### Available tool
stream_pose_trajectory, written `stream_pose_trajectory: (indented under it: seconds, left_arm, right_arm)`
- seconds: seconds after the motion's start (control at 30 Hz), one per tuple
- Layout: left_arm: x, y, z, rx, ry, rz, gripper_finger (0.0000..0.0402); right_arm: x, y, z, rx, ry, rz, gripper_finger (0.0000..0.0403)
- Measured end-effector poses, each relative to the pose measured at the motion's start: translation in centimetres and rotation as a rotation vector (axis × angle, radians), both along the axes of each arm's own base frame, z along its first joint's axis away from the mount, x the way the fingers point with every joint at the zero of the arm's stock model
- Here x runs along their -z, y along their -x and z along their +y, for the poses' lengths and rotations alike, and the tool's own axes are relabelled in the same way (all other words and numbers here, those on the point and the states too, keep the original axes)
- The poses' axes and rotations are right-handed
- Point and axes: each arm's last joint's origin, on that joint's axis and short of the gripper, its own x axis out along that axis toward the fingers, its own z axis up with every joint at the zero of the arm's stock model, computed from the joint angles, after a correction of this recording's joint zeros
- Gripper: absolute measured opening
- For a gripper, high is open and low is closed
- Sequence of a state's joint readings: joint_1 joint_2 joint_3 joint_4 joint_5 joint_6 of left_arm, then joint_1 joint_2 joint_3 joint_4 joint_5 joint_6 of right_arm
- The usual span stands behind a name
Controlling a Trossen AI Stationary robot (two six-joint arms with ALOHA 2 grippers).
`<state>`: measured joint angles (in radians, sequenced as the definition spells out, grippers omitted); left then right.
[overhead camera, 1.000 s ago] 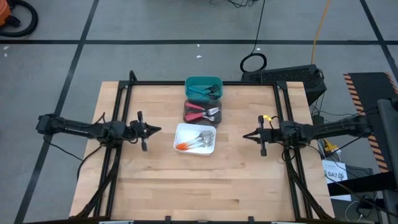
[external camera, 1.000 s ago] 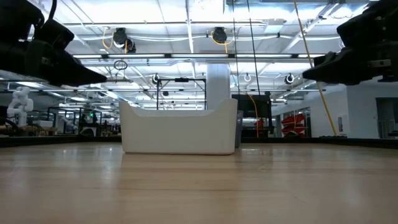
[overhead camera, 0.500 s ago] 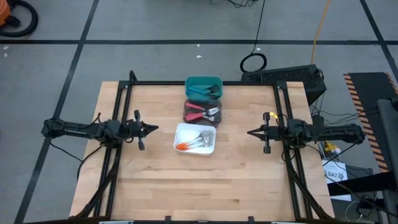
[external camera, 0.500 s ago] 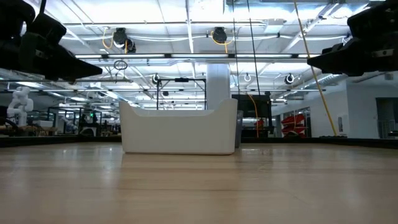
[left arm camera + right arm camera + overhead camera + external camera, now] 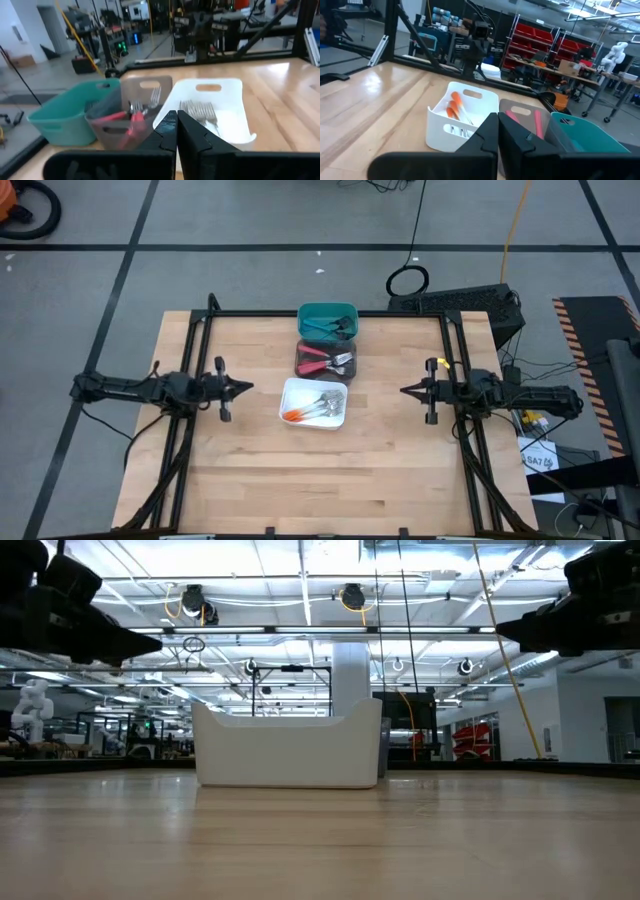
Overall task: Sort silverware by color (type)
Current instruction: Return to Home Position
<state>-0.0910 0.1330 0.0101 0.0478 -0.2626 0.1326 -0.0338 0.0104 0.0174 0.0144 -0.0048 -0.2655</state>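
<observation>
The forks lie sorted in three bins in a row at the table's middle. Blue-handled forks [image 5: 325, 327] are in the teal bin [image 5: 327, 309], red-handled forks [image 5: 318, 361] in the dark bin [image 5: 304, 370], orange-handled forks [image 5: 296, 414] in the white bin [image 5: 292, 392]. My left gripper [image 5: 248, 388] hovers shut over the table's left part, pointing at the bins. My right gripper [image 5: 404, 391] hovers shut over the right part, also pointing at them. Both are empty; the wrist views show their fingertips [image 5: 176, 120] [image 5: 498, 121] closed together.
A black metal frame [image 5: 330, 313] runs around the table's edges. Bare wood lies on the near half of the table [image 5: 320, 480] and between each gripper and the bins. In the low view only the white bin [image 5: 290, 750] shows, hiding the other two.
Both arms have risen a little, the right gripper more than the left, and have hardly moved sideways. Both stayed shut. The bins and forks have not moved.
</observation>
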Motion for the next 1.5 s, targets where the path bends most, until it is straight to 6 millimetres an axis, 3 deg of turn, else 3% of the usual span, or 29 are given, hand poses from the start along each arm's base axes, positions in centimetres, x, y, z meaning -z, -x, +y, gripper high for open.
stream_pose_trajectory:
  seconds: [0.27,0.9,1.5]
  left_arm:
    - [-1.05,0.82,0.05,0.011,-0.061,-0.118,0.0005]
    - [-0.63,0.71,0.58,0.114,0.046,-0.09,0.0005]
    - [-0.63,0.71,0.6,0.111,0.05,-0.091,0.0005]
  right_arm:
    - [0.05,-0.02,0.0,0.0,-0.003,0.006,0.0]
    - [0.32,-0.22,-0.01,0.005,-0.173,0.035,0.0007]
    - [0.13,-0.22,-0.01,0.004,-0.176,0.015,0.0008]
